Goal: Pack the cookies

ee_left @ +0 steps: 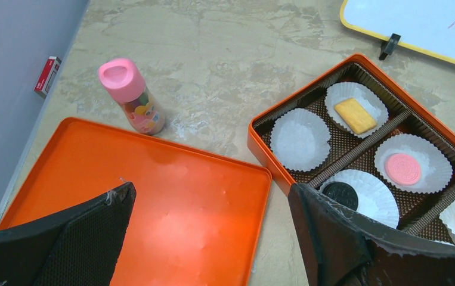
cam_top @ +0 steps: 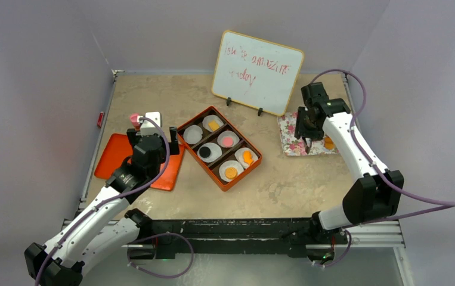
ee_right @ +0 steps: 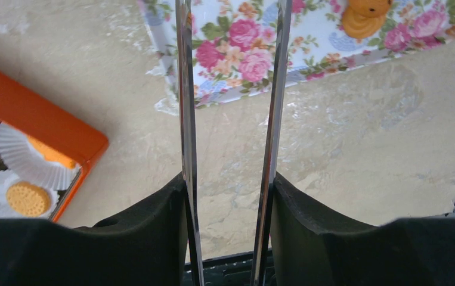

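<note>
Over the floral tray (cam_top: 287, 134) with the right gripper (cam_top: 306, 140): thin metal blades parted to a narrow slot, nothing pinched between them. Across the counter (cam_top: 284, 185), left gripper (ee_left: 210, 196) spread wide and empty above the orange lid (ee_left: 153, 208), just beside the orange box (ee_left: 259, 140).

Five cookies (ee_left: 403, 169) already sitting in paper cups inside that box: one yellow, one pink, one black, two orange. One empty cup (ee_left: 299, 138) waiting at the far-left corner. More orange cookie (ee_right: 365, 15) out on the tray, off toward its near right corner and to the side of the blades' line.

Plenty to go wrong from here. Slick, thin blades on a flat disc: easy to pinch off-centre and flick it across the counter. Could snag the tray's rim on the way down and drag the whole thing. Could crumple a paper cup on the drop, or land in one already filled.

Hard to read a few things. Blade tips cut off at the top of the right wrist view, so no telling their height above the tray. One cookie or two stacked out there? Cannot tell. Near end of the box lost behind the left finger.
</note>
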